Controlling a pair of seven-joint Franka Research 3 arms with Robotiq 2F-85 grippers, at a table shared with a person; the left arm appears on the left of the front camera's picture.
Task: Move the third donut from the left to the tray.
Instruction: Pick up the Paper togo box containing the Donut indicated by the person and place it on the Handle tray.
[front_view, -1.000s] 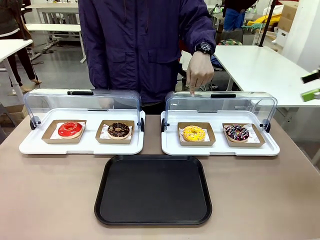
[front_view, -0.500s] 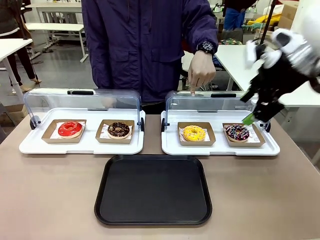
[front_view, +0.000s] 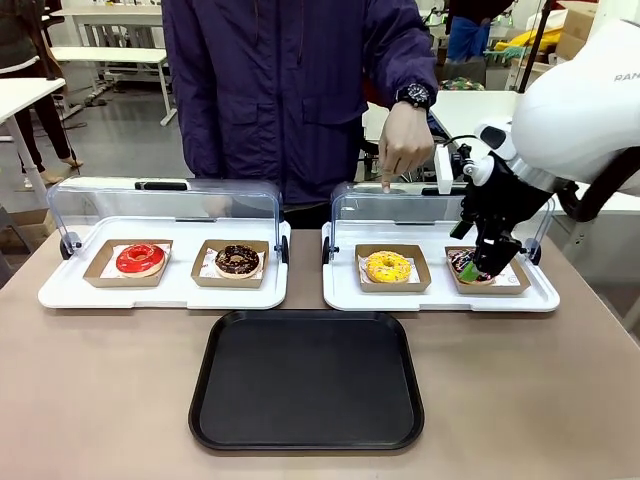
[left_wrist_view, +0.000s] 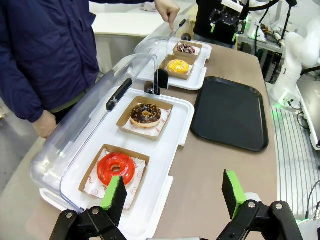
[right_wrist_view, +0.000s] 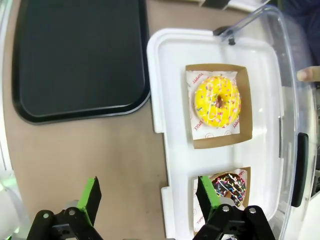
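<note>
- While the person's hand (front_view: 402, 145) rests a fingertip on the clear lid (front_view: 440, 205) behind the yellow donut (front_view: 388, 266), my right gripper (front_view: 478, 265) has swung in from the right edge within the last second. It now hangs over the right white tray (front_view: 440, 297), above the sprinkled chocolate donut (right_wrist_view: 231, 186).
- Its jaws are spread wide with nothing between them.
- The yellow donut sits untouched in its brown holder, in the slot just beside the one under the gripper. The black tray (front_view: 306, 380) lies bare, nearer me.
- I judge the approach is under way, but I am one donut too far right and must shift toward the middle before descending.
- My left gripper (left_wrist_view: 173, 192) is also spread and empty, hovering off the far left end near the red donut (left_wrist_view: 116, 168).
- The tabletop (front_view: 100, 400) is plain matte brown. White workbenches and stacked boxes fill the room behind.
</note>
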